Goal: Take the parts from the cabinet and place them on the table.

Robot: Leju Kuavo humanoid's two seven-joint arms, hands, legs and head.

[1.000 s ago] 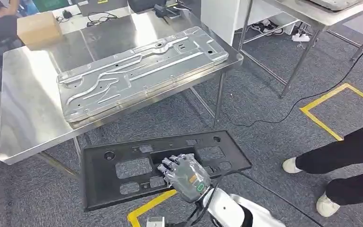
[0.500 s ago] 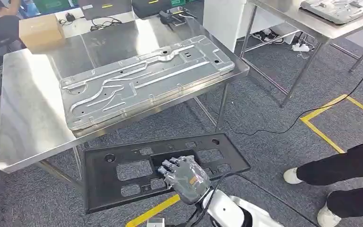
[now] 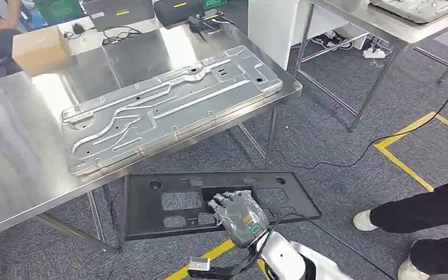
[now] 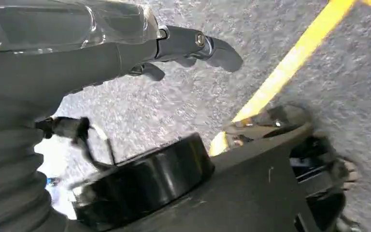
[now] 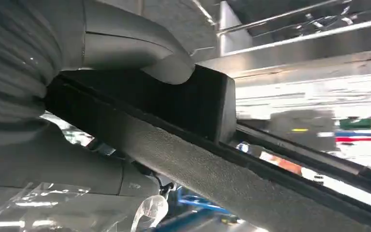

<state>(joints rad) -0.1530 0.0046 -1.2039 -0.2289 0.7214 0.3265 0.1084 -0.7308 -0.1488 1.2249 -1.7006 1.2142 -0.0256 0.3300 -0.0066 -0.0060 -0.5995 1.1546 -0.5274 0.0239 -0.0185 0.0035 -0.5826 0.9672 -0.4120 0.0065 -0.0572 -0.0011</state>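
Standing on grey carpet (image 3: 326, 146): steel table (image 3: 23, 169).

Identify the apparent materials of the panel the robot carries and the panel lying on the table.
Black panel: probably moulded plastic, matte, no glare, with cut-out openings. Silver panel: likely stamped sheet metal, dull grey with pressed ribs. Table: seemingly stainless steel, reflective.

There are two steel tables: one big table (image 3: 17, 175) and one more table (image 3: 396, 29) at the back. One grey metal plate (image 3: 163, 105) lies on the big table. There is one black panel (image 3: 169, 201), one cardboard box (image 3: 38, 46), and two white shoes (image 3: 364, 220).
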